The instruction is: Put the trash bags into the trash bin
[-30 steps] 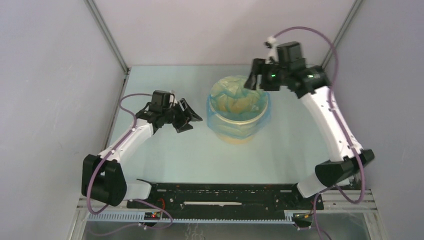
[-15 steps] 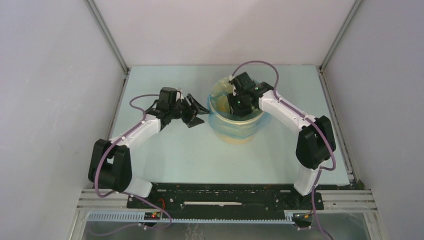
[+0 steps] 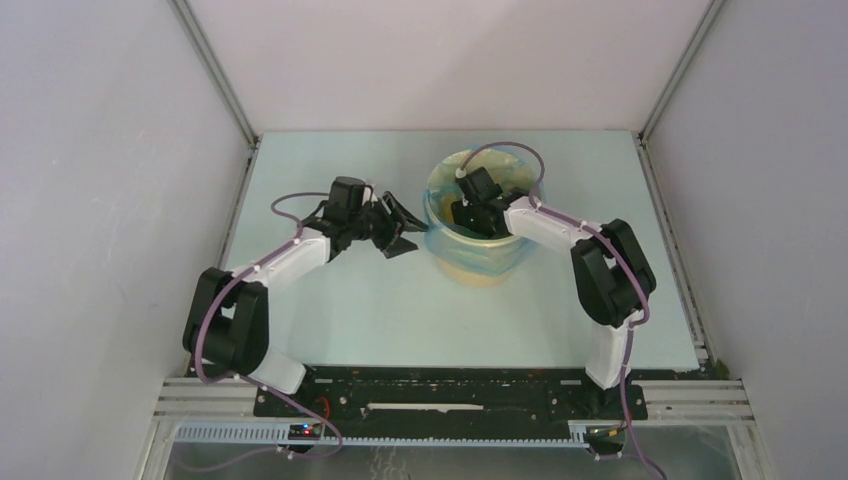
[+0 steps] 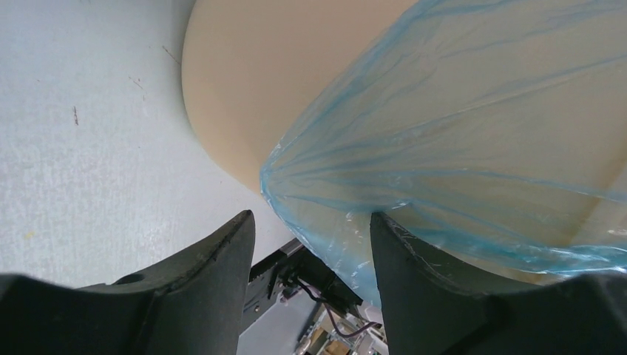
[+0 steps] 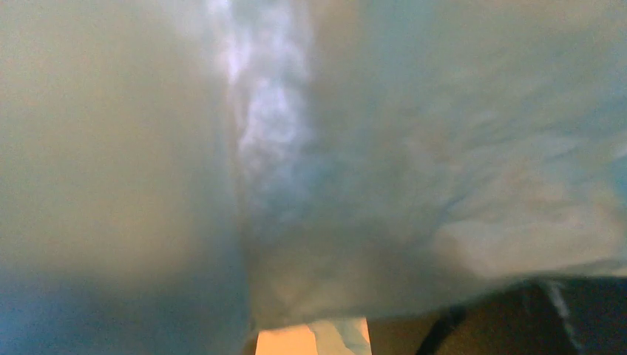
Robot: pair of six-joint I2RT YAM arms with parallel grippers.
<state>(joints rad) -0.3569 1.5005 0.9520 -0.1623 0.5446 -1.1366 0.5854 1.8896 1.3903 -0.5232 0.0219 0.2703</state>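
The pale yellow trash bin stands at the table's back middle. The light-blue trash bag lines it, with film folded over the rim and hanging down the outside. My left gripper is open at the bin's left side. In the left wrist view the left gripper has a hanging edge of the bag between its spread fingers, against the bin wall. My right gripper is down inside the bin. The right wrist view shows only blurred blue film close up, and its jaws are hidden.
The pale table is walled by grey panels on the left, back and right. A black base rail with cables runs along the near edge. The right arm's elbow stands right of the bin.
My right gripper came down from above the bin's back rim into the bin, pushing against the bag. My left gripper moved right, up to the bin's left side.
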